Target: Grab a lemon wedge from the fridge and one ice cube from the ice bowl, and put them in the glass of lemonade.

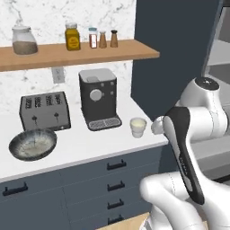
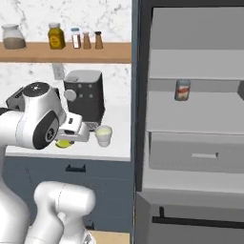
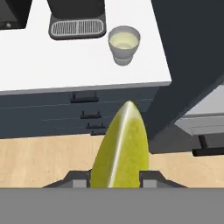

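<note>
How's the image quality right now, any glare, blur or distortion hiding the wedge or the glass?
Hand view: the lemon wedge looms large and stretched by closeness, edges sharp; the glass of lemonade is crisp, no glare. Left base view: flat, even light, the glass clear, slightly soft from low resolution. Right base view: the wedge is a small yellow sliver partly behind the arm; fridge shelves evenly lit.

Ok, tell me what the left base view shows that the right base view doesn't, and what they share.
Left base view alone: the whole toaster and the ice bowl on the counter. Right base view alone: the can on the open fridge's shelf, and a bit of the lemon wedge under the arm. Both: the glass of lemonade, the coffee machine and the shelf of jars.
</note>
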